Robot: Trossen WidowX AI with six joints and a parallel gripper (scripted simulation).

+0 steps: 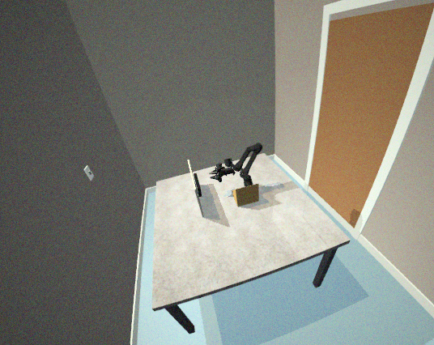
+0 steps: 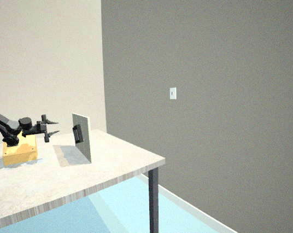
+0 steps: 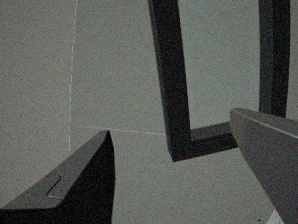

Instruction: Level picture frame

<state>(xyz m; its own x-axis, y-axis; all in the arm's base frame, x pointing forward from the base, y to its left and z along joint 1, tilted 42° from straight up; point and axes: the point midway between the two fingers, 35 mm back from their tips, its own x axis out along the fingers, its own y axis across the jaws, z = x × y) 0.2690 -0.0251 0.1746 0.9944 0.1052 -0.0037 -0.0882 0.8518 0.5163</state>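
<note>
Nearby, yellow block (image 1: 246, 195) (image 2: 19, 153) (boxy), pale table (image 1: 246, 251) (image 2: 114, 153)

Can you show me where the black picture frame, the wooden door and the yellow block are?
Black picture frame (image 1: 197, 185) (image 2: 75, 135) (image 3: 172, 85): top, exterior, wrist; side bar.
Wooden door (image 1: 372, 101): top; panel.
Yellow block (image 1: 248, 195) (image 2: 19, 159): top, exterior; side face.

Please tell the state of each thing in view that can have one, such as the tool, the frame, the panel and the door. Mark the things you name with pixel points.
tool (image 1: 212, 175) (image 2: 58, 127) (image 3: 172, 129): open, holding nothing, short of the frame
picture frame (image 1: 197, 185) (image 2: 80, 134) (image 3: 172, 85): hanging crooked, not gripped
panel (image 1: 190, 172) (image 2: 87, 131) (image 3: 115, 65): standing upright on the table (image 1: 230, 251) (image 2: 122, 161)
door (image 1: 376, 101): looks shut
</note>
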